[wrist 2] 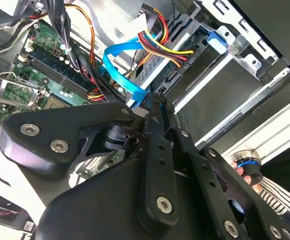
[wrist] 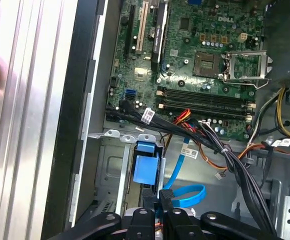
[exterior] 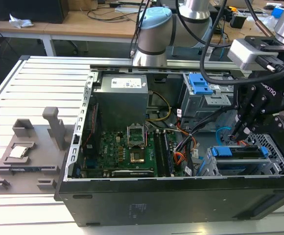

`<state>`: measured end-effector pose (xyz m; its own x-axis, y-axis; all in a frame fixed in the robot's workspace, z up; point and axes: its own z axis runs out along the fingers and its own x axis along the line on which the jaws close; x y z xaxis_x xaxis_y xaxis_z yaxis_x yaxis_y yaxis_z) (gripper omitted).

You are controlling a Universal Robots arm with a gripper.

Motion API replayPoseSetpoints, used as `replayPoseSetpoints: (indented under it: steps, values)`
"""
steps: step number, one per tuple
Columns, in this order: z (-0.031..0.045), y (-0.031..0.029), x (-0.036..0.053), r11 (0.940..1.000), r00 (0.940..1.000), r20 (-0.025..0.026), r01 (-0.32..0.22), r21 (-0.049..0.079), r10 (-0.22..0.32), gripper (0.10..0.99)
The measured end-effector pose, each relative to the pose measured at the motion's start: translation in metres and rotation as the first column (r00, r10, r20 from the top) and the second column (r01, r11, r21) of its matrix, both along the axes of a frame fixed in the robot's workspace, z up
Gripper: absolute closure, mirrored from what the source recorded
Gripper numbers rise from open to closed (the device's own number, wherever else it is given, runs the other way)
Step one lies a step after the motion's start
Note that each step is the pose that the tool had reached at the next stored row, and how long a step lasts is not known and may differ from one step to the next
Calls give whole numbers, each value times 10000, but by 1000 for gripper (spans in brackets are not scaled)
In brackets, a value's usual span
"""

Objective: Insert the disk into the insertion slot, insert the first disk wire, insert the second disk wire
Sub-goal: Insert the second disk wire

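Gripper: the black gripper (exterior: 240,133) hung over the case's (exterior: 181,200) end on the exterior view's right, tips down just above the disk.
Fingers: drawn narrow, nearly together in both wrist views (wrist 2: 152,100) (wrist: 160,200), pinched on the end plug of the blue cable (wrist 2: 117,65).
Blue cable: a flat ribbon that looped (wrist: 185,197) away from the tips, close to a bundle of red, yellow and black wires (wrist 2: 160,45).
Disk: the disk (exterior: 240,152) lay in its blue frame inside the slot, on edge, its blue edge facing the motherboard.
Slot: the slot (exterior: 230,169), a silver perforated bay, sat in the case's near corner on the exterior view's right.
Motherboard: the motherboard (exterior: 127,147) lay flat on the case floor, well apart from the gripper.
Table: the case rested on a slatted metal table (exterior: 34,83), beside a grey fixture (exterior: 29,152).
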<state>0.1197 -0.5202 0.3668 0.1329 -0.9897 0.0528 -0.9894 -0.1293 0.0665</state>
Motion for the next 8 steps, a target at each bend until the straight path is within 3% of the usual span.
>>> replayPoseSetpoints:
  steps: [2,8]
  values:
    - [0,-1,18,10000,10000,0,-2,0,2,922]
    - [-2,0,258,10000,10000,-14,0,0,0,922]
